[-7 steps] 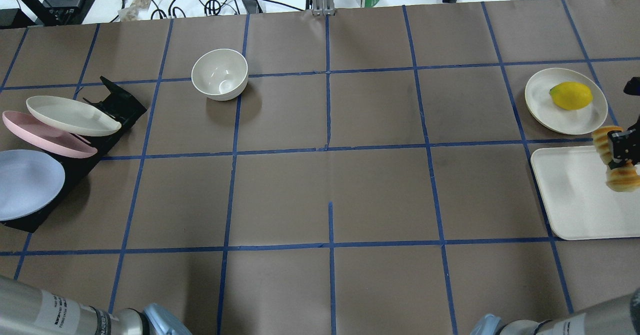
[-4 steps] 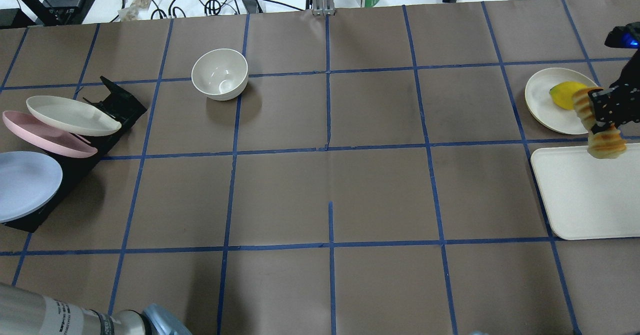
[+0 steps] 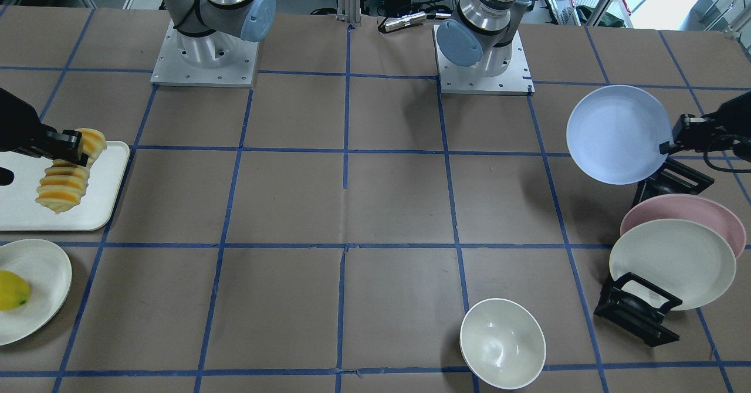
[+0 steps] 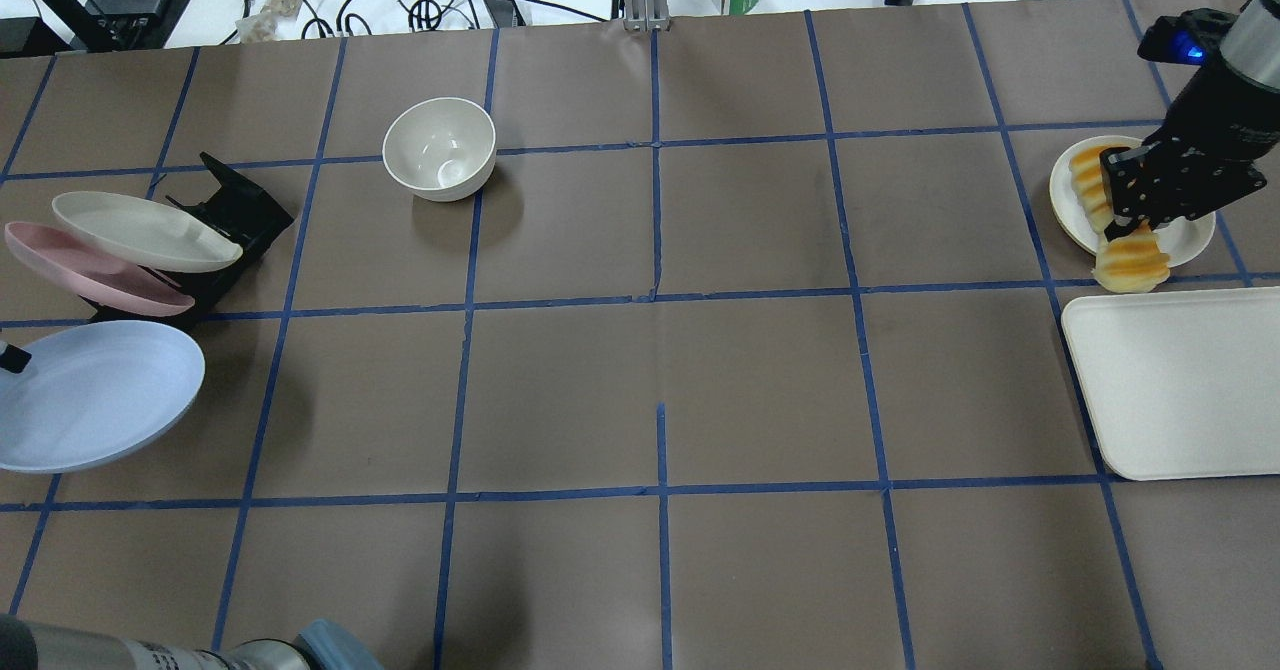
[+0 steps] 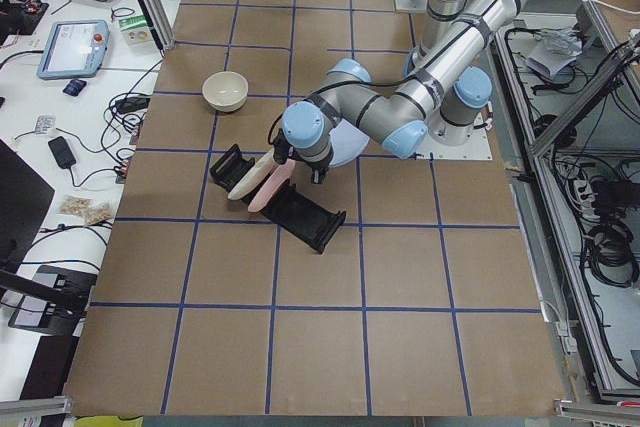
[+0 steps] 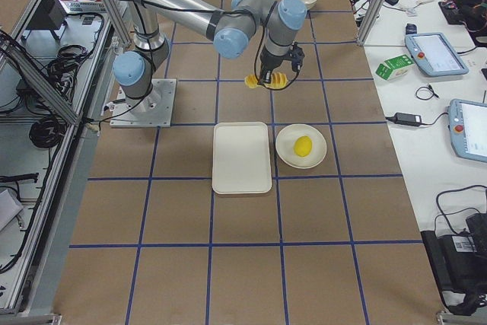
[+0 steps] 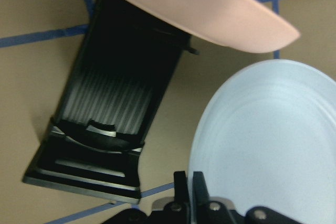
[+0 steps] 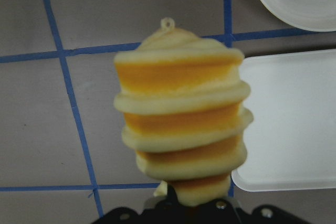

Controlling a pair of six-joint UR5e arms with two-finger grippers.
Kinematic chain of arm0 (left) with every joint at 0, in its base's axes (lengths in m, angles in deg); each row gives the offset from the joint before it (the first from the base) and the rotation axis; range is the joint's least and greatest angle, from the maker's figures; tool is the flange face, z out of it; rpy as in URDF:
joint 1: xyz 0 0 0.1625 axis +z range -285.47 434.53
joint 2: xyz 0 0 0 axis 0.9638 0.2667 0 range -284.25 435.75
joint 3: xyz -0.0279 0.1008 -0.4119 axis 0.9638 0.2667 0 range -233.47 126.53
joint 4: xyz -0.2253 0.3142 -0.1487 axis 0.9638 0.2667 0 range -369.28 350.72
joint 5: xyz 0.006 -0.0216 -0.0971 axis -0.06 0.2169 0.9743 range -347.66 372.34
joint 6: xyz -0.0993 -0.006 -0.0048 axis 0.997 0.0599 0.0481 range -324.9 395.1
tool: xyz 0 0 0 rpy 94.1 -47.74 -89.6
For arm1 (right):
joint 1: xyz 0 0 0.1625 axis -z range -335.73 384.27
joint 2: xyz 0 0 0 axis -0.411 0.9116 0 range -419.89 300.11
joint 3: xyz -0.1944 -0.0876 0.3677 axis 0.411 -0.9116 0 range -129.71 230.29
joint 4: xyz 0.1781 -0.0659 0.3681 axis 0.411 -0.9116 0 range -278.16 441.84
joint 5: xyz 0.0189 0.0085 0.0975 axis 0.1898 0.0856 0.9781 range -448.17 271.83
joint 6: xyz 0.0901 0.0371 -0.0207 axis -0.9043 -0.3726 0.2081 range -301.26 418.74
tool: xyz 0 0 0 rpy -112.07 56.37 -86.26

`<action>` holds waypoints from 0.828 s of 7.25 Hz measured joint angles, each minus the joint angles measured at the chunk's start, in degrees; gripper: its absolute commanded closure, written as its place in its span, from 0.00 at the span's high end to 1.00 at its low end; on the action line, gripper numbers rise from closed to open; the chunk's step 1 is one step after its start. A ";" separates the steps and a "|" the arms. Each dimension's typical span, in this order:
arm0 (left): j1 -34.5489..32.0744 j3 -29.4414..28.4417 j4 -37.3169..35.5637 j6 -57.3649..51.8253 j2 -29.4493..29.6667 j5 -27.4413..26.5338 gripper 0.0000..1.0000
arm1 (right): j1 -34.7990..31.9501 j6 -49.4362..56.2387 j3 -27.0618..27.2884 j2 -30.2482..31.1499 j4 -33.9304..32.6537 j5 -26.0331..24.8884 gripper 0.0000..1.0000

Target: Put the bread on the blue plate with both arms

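My right gripper [image 4: 1140,212] is shut on the middle of the bread [image 4: 1130,262], a ridged orange-brown loaf, and holds it in the air over the bare table left of the tray. The bread fills the right wrist view [image 8: 181,124] and shows in the front view [image 3: 58,190]. My left gripper [image 4: 12,356] is shut on the rim of the pale blue plate [image 4: 95,395] and holds it tilted above the table beside the black rack. The plate also shows in the front view [image 3: 616,135] and the left wrist view [image 7: 268,140].
A black plate rack [image 4: 240,212] at the left holds a pink plate [image 4: 90,272] and a cream plate [image 4: 140,232]. A white bowl [image 4: 440,147] stands behind the centre. A cream tray [image 4: 1180,380] lies at the right, behind it a cream plate [image 3: 41,275] with a lemon [image 3: 12,290].
My right gripper has carried the bread from above the tray back and leftwards, over the bare table left of the tray. My left gripper has drawn the blue plate out of the rack and moved it toward the table's middle.
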 measured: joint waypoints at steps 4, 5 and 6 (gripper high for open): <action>-12.49 10.65 -4.12 16.59 -8.88 10.09 0.00 | -9.74 -13.57 -0.27 1.28 -0.17 0.87 0.00; -18.73 12.40 -10.27 24.24 -8.86 13.43 0.00 | -11.77 -16.51 -0.28 1.29 -0.39 0.98 0.00; -24.82 15.19 -20.03 32.50 -8.21 15.42 0.00 | -13.19 -18.80 -0.26 1.30 -0.55 1.13 0.00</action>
